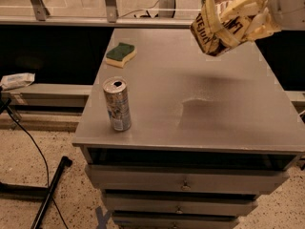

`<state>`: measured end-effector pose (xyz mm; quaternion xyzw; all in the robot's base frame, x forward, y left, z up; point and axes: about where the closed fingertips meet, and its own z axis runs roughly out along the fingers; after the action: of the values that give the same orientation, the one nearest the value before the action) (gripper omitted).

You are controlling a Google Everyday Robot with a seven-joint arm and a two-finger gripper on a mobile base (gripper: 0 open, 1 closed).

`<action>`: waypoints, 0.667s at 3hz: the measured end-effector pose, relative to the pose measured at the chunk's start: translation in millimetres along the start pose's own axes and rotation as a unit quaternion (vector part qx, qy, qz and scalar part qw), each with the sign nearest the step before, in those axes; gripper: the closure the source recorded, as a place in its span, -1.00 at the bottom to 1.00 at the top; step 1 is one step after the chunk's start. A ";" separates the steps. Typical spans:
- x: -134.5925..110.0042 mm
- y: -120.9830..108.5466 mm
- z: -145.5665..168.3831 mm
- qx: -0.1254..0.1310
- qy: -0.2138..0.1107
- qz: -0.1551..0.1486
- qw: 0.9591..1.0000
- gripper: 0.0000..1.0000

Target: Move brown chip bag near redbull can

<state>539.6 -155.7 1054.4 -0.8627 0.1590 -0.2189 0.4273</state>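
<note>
Top right, the gripper (229, 23) is clasping the brown chip bag (205, 31), hiding part of its lettering; its arm is running off the edge.

Gripper (232, 21) at upper right, held high, clamped around brown chip bag (206, 30)

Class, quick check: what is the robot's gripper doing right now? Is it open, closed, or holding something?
Gripper: closed on the brown chip bag, holding it in the air above the far right part of the table.
</note>
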 end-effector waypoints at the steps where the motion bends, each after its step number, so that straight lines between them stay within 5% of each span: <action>1: -7.0 -2.1 -5.8 0.003 0.010 -0.021 1.000 1.00; 2: -31.6 16.5 -20.7 -0.002 0.025 -0.059 0.998 1.00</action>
<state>500.5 -164.6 1044.6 -0.8656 0.1186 -0.2651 0.4080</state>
